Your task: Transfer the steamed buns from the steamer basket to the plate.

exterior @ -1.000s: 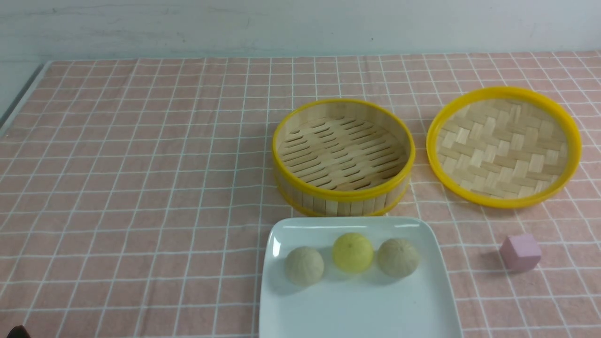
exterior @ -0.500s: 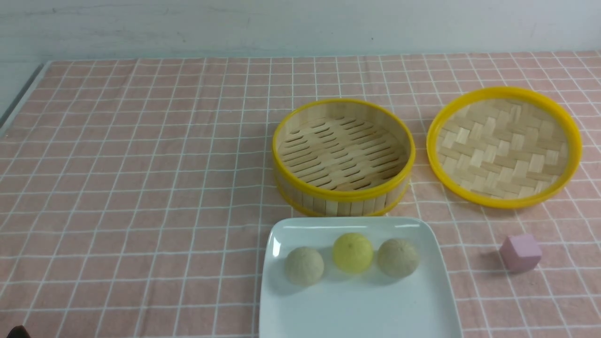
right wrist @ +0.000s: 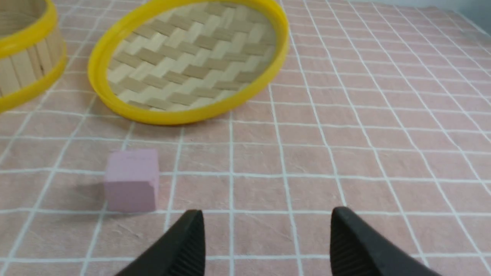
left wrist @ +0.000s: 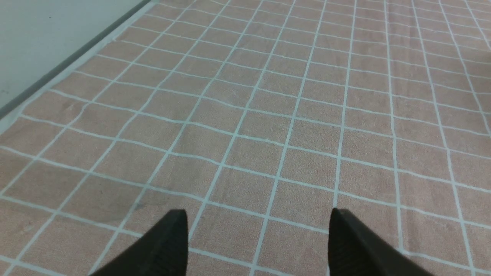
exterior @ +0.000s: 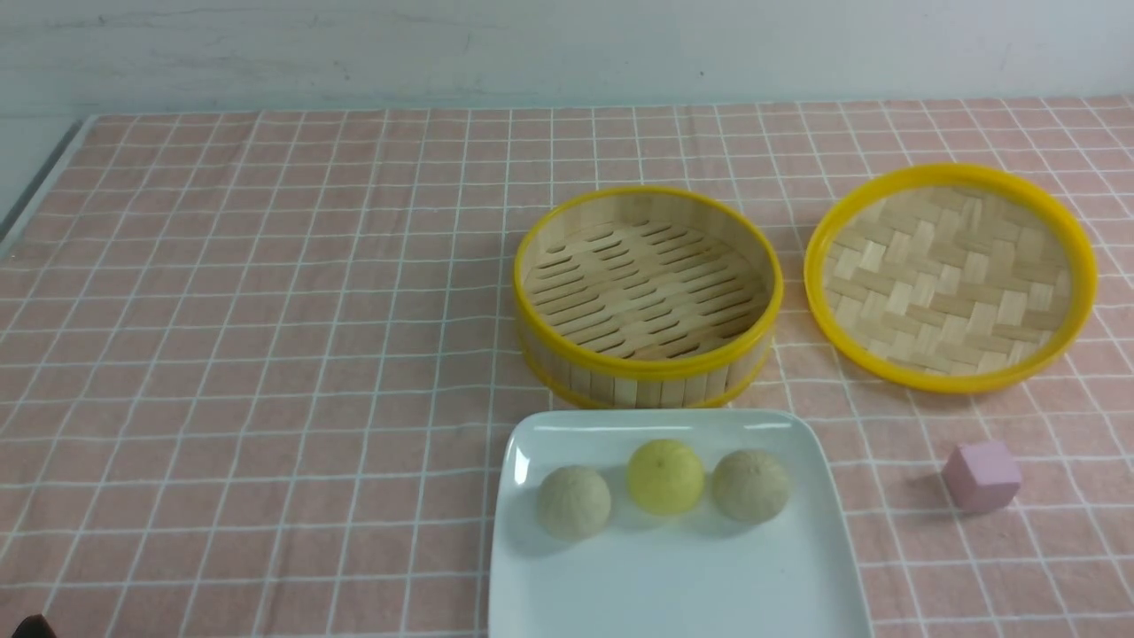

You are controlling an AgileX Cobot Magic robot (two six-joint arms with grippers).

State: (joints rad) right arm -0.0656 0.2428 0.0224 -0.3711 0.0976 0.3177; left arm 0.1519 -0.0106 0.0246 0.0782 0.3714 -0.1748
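Note:
Three steamed buns lie in a row on the white square plate (exterior: 673, 594) at the front: a beige one (exterior: 573, 502), a yellow one (exterior: 665, 477) and a beige one (exterior: 750, 486). The bamboo steamer basket (exterior: 648, 297) stands just behind the plate and holds nothing; its wall also shows in the right wrist view (right wrist: 23, 65). My left gripper (left wrist: 259, 218) is open and empty over bare cloth. My right gripper (right wrist: 266, 218) is open and empty, close to the pink cube. Both arms are out of the front view.
The shallow woven lid (exterior: 951, 276) lies right of the basket, also in the right wrist view (right wrist: 190, 57). A pink cube (exterior: 982, 477) sits right of the plate, also in the right wrist view (right wrist: 132, 180). The table's left edge (left wrist: 57, 69) runs beside the checked cloth.

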